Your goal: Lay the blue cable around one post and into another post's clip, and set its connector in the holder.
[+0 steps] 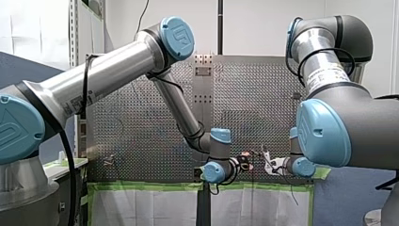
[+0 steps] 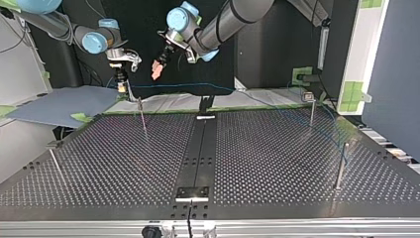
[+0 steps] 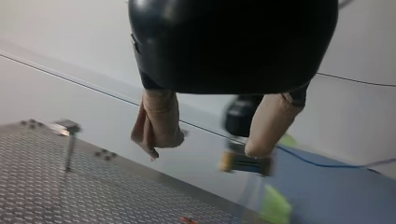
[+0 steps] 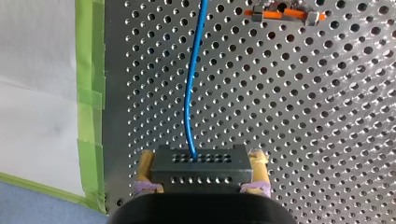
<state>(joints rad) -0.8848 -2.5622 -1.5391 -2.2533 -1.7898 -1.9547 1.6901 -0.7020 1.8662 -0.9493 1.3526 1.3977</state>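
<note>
Where the perforated table (image 2: 277,163) reaches its far edge in the top view, both arms hang close above it, my right arm at that view's left and my left arm toward the middle. Thin metal posts (image 2: 312,111) stand upright on the table. The left far post (image 2: 142,116) rises just beside my right gripper (image 2: 120,74), and the right near post (image 2: 341,166) stands at the opposite side. The blue cable (image 2: 178,86) stretches from my right gripper along the far edge toward the view's right, then runs down near the right near post; whether it touches that post I cannot tell. My left gripper (image 3: 205,149) is spread wide, its beige pads (image 3: 161,116) apart with nothing between them. My right gripper's yellow pads (image 4: 146,163) are pinching the dark perforated connector (image 4: 198,163), with the cable leaving its front face. Ahead of it, an orange-and-metal clip (image 4: 282,14) sits on top of a post, apart from the cable
</note>
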